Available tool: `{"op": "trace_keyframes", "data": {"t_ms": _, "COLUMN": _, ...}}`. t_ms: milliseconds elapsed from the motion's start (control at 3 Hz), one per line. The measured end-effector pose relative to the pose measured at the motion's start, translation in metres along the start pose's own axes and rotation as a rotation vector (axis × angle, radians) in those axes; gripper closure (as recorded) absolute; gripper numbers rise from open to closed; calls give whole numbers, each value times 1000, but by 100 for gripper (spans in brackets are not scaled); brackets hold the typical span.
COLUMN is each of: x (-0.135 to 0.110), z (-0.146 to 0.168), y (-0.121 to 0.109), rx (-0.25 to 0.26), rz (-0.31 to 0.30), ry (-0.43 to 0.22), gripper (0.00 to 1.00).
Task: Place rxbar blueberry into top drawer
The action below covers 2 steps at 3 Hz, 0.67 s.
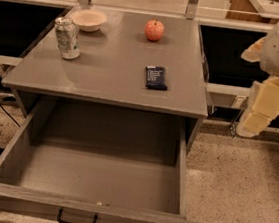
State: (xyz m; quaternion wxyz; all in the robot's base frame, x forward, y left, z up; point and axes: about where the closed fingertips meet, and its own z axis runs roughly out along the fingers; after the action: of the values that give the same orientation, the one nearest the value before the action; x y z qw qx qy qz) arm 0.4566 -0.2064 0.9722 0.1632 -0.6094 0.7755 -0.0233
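Observation:
The rxbar blueberry [156,77], a dark flat bar with pale text, lies on the grey table top [108,75], right of centre near the front edge. The top drawer [96,179] below it is pulled wide open and holds nothing, with its black loop handle [76,220] at the bottom of the view. My gripper [260,109], cream-coloured, hangs off the table's right side above the floor, well right of the bar and touching nothing.
A silver drink can [67,37] stands at the table's left. A white bowl [88,19] sits at the back left and a red apple [154,29] at the back centre. Speckled floor [240,195] lies to the right of the drawer.

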Motion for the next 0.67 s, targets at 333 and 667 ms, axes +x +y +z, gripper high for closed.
{"op": "trace_keyframes", "data": {"t_ms": 333, "x": -27, "z": 27, "y": -24, "rx": -45, "rz": -35, "ry": -33, "gripper": 0}}
{"op": "trace_keyframes", "data": {"t_ms": 667, "x": -64, "z": 67, "y": -58, "rx": -96, "rz": -45, "ry": -70, "gripper": 0}}
